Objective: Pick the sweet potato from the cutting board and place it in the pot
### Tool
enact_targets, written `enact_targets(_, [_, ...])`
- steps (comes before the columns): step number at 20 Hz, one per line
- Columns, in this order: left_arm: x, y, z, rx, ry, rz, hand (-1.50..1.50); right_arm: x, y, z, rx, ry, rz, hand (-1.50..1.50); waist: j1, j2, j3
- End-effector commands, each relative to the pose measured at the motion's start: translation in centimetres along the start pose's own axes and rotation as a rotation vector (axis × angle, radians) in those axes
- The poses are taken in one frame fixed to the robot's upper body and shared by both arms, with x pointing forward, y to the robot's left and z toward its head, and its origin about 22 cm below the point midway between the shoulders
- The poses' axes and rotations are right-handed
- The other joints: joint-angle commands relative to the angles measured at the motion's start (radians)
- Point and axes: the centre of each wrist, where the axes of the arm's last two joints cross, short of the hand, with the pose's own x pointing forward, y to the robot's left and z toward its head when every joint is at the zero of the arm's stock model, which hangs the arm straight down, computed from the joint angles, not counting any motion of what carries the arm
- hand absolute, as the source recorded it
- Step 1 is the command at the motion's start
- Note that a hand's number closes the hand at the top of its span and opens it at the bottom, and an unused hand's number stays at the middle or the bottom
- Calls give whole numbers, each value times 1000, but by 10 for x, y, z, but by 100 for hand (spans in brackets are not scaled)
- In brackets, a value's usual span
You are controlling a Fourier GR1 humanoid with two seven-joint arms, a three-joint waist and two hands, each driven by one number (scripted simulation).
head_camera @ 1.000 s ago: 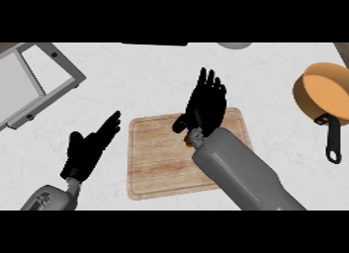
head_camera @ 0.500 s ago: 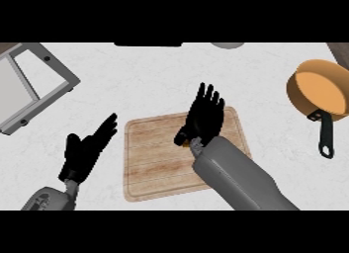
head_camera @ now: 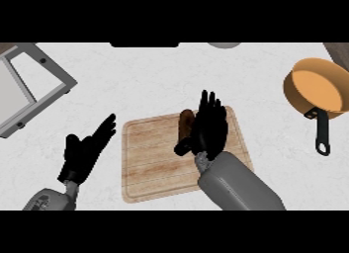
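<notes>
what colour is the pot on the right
Orange, with a black handle; the pot shows in the head view.

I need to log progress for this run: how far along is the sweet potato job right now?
Early stage. Done: nothing moved yet; the sweet potato lies on the cutting board. In hand: the right hand is over the board, fingers straight, beside and partly covering the potato, not curled round it. The left hand rests open left of the board. Left: grasp, lift, carry to the pot at right.

No readable text, label, brand or number appears on any surface or object on this kitchen counter.
</notes>
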Motion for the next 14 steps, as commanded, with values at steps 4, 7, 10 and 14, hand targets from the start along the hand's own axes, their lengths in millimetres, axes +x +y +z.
enact_targets(4, [4,5,-8,0,-12,-14,0,-3,-11,12,26,75,-228,-150,-4,2,0])
enact_targets(7, [1,5,6,-8,-2,7,0,-20,6,8,7,91,-286,-150,8,3,0])
enact_targets(10, [-1,13,4,-16,0,-6,0,-37,13,8,10,114,-320,-150,2,2,0])
enact_targets(14, [7,-8,-8,-10,-10,7,0,-33,19,7,14,142,-382,-150,7,3,0])
